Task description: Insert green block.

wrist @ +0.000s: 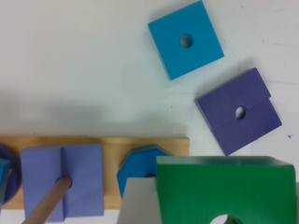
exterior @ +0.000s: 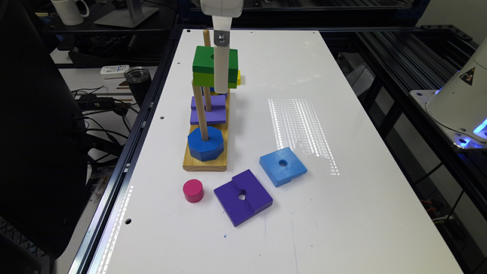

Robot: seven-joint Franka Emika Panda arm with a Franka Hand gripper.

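A glossy white rectangular tabletop [exterior: 289, 76] with a bright patch of reflected light sits in a black metal frame [exterior: 414, 49], and beyond its left edge a dark desk [exterior: 95, 26] holds a white ceramic mug [exterior: 70, 10], a black steel tumbler [exterior: 137, 82] and tangled black cables [exterior: 102, 110].

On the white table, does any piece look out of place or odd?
Three pieces lie loose beside the wooden peg base instead of on pegs: a pink cylinder, a notched dark purple square and a light-blue square. Nothing looks damaged. The green block is held raised among the pegs.
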